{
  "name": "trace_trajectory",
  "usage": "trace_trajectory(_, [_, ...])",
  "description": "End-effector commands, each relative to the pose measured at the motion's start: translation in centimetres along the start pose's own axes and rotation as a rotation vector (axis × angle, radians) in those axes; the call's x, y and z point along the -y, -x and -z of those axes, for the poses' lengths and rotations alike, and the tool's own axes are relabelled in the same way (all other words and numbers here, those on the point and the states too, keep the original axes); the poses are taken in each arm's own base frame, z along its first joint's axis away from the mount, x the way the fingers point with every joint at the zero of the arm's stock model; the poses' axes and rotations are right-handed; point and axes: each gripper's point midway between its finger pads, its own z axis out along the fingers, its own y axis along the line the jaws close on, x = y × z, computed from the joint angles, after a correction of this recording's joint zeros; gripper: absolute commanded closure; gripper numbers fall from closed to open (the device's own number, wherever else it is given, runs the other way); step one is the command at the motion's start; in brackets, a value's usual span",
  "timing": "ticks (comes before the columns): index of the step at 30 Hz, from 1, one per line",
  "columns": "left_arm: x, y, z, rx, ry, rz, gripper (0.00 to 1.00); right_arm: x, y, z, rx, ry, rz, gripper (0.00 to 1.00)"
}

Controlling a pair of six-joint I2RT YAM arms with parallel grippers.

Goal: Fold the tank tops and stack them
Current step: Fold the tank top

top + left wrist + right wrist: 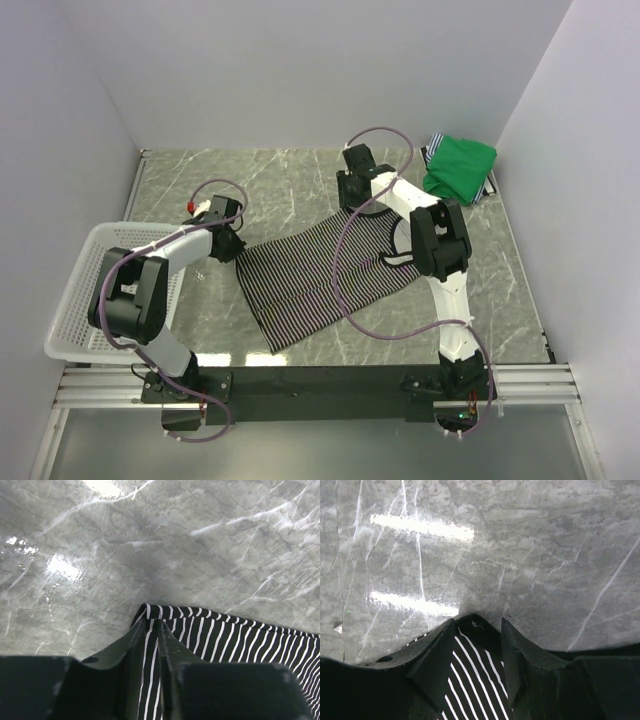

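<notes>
The left gripper (153, 627) is pinching a corner of the striped top (310, 275), which is lying spread on the tabletop (280, 175). The right gripper (477, 625) is straddling another corner, and it is not clamping yet. The green top (458, 165) is lying at the far right.

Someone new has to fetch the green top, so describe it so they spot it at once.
Look to the far right corner of the grey marble table, by the wall. The green tank top lies folded there over some striped cloth; it alone is plain bright green, unlike the striped tank top spread mid-table.
</notes>
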Motion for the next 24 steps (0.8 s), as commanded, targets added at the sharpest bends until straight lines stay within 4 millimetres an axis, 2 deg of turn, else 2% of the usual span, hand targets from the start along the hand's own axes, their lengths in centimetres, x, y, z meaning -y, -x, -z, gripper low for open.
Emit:
trace_trajectory(1, [1.2,1.0,0.2,0.023,-0.035,0.001,0.80,-0.4,1.6,0.0,0.037,0.024,0.006,0.51])
trace_trajectory(6, [1.2,0.9,-0.1,0.020,-0.032,0.006,0.84,-0.7,2.2,-0.2,0.034,0.037,-0.003,0.51])
trace_trajectory(11, [1.7,1.1,-0.1,0.020,-0.045,0.010,0.92,-1.4,1.7,-0.7,0.011,0.070,-0.013,0.53])
trace_trajectory(16, [2.1,1.3,0.0,0.021,-0.060,0.014,0.99,-1.1,1.6,-0.6,0.016,0.055,-0.020,0.66])
trace_trajectory(20, [2.6,1.7,0.2,0.027,-0.072,0.020,0.99,-0.9,1.7,-0.5,0.016,0.045,-0.021,0.74])
trace_trajectory(24, [2.9,2.2,0.5,0.041,-0.072,0.020,0.99,-0.6,2.1,-0.2,0.027,0.037,-0.028,0.87])
